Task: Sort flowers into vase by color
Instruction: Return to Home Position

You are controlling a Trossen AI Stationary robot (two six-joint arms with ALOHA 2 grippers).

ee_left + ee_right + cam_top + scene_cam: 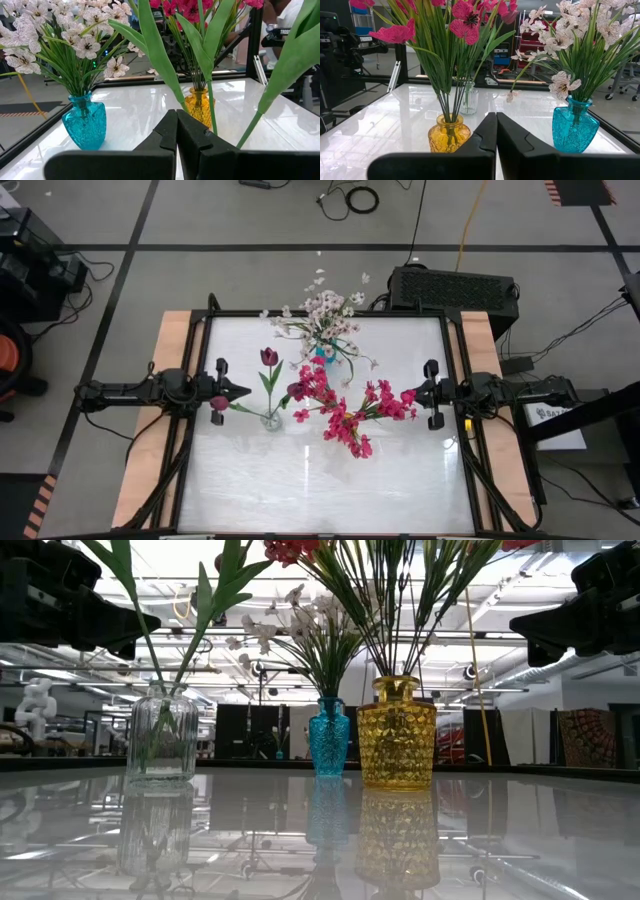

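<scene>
Flanking the flowers (345,422), left tool (244,392) and right tool (409,392) rest closed.

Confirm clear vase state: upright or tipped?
Upright. In the low view the clear vase stands flat on its base on the table, green stems rising from its mouth.
</scene>
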